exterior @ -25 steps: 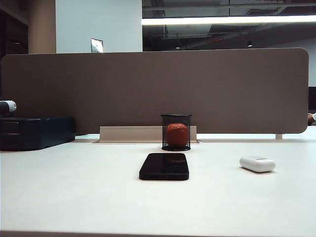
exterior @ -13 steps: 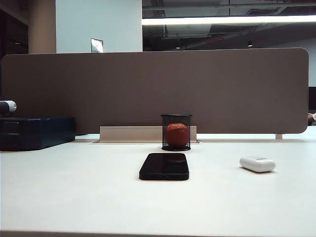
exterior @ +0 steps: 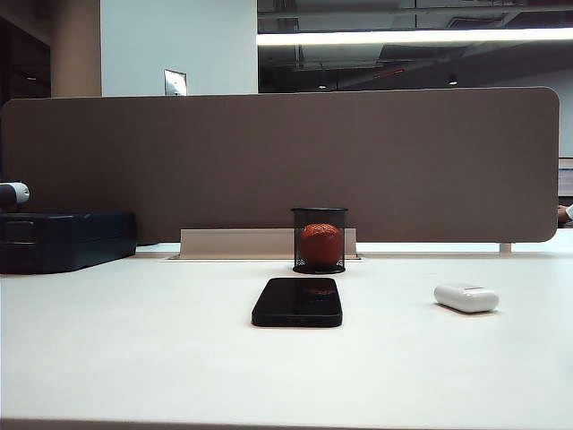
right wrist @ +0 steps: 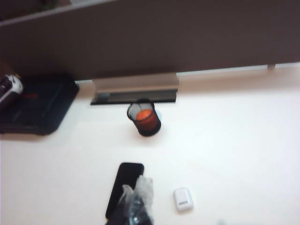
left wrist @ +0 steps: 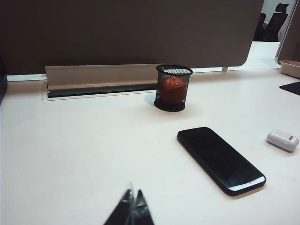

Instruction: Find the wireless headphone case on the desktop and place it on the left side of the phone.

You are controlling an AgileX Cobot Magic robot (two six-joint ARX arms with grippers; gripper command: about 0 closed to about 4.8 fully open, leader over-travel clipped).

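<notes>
Headphone case (exterior: 466, 297) on desktop (exterior: 134, 358), right of phone (exterior: 297, 302), long axis across. Right gripper (right wrist: 137, 202) nearer, above, fingers together. Left gripper (left wrist: 132, 206) far off, closed too.

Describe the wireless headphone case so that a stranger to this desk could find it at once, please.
Start at the brown-grey partition panel behind the white desktop. In front lies the black phone, and to its right in the exterior view rests the wireless headphone case. It is the only small, white, rounded thing there.
</notes>
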